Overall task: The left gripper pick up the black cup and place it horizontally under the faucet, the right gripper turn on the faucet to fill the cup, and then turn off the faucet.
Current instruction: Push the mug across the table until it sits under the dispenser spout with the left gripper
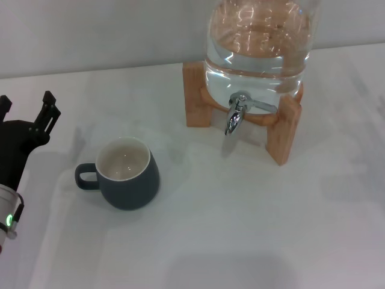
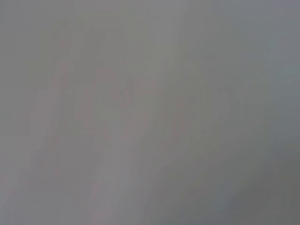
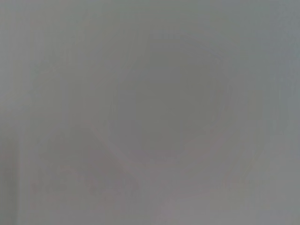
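The black cup (image 1: 127, 173) stands upright on the white table, left of centre, with its cream inside showing and its loop handle pointing left. The faucet (image 1: 236, 113) is a chrome tap on a clear glass water jar (image 1: 258, 45) that rests on a wooden stand (image 1: 283, 129) at the back. Its spout points down over bare table, to the right of and behind the cup. My left gripper (image 1: 27, 103) is at the left edge, left of the cup and apart from it, with its fingers spread and empty. My right gripper is out of view. Both wrist views show only plain grey.
The white table (image 1: 240, 229) runs to a pale wall at the back. The jar and its wooden stand take up the back right.
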Available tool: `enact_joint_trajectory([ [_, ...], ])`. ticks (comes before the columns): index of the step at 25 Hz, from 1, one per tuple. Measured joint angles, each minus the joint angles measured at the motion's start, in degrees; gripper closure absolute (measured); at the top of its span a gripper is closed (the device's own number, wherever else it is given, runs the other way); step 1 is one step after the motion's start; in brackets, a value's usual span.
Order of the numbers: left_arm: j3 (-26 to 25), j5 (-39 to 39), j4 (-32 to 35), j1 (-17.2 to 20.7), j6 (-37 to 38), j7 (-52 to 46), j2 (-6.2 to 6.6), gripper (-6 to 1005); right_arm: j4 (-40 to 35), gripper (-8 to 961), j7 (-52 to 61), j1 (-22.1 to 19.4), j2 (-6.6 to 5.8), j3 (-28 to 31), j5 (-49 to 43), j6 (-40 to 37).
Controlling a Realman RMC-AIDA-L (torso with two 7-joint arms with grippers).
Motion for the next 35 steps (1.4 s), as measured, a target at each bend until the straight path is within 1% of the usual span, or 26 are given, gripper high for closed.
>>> enact_joint_trajectory([
  [4,0.8,1.9,-0.2,0.1,-0.1,-3.9,0.26,115,-0.1,110,0.0,0.1,-0.02,0.0,0.0,0.0],
  [9,0.5,7.8,-0.4,0.2,1.8,-7.7,1.02,115,-0.2,110,0.0,0.1,-0.08,0.0,0.0,-0.7],
  [11,0.5,9.9,-0.4,0.8,3.1,-8.8,1.67,115,-0.2,110,0.0,0.2,-0.11,0.0,0.0,-1.1],
  [14,0.4,11.2,0.2,2.8,5.1,-11.3,3.39,115,-0.2,110,0.0,0.3,-0.13,0.0,0.0,-1.4],
  [15,0.4,11.4,0.4,3.5,5.8,-12.6,4.21,115,-0.2,110,0.0,0.3,-0.14,0.0,0.0,-1.5],
  [17,0.5,12.4,0.4,4.5,6.5,-14.5,5.27,115,-0.2,110,0.0,0.3,-0.14,0.0,0.0,-1.9],
  [19,0.4,14.7,0.3,5.1,6.7,-16.5,6.12,115,-0.2,110,-0.1,0.3,-0.14,0.0,0.0,-2.3],
  [21,0.3,17.0,0.0,5.3,6.8,-17.7,6.48,115,-0.2,110,-0.1,0.4,-0.14,0.0,0.0,-2.6],
  [23,0.4,19.1,-0.7,5.1,6.8,-18.5,6.57,115,-0.2,110,-0.2,0.6,-0.14,0.0,0.0,-2.8],
  [25,0.4,21.0,-1.8,5.0,7.0,-18.7,6.36,114,-0.2,110,-0.2,0.7,-0.14,0.0,-0.1,-2.9],
  [29,0.4,21.6,-4.9,5.4,9.7,-18.7,4.92,114,-0.3,110,-0.3,0.9,-0.14,0.0,-0.1,-3.2],
  [33,0.6,21.7,-7.8,5.7,12.5,-19.8,3.84,114,-0.3,110,-0.4,1.3,-0.14,-0.1,-0.3,-4.2],
  [35,0.6,21.7,-9.2,6.1,13.0,-19.9,2.82,114,-0.3,110,-0.4,1.6,-0.14,-0.2,-0.3,-4.7],
])
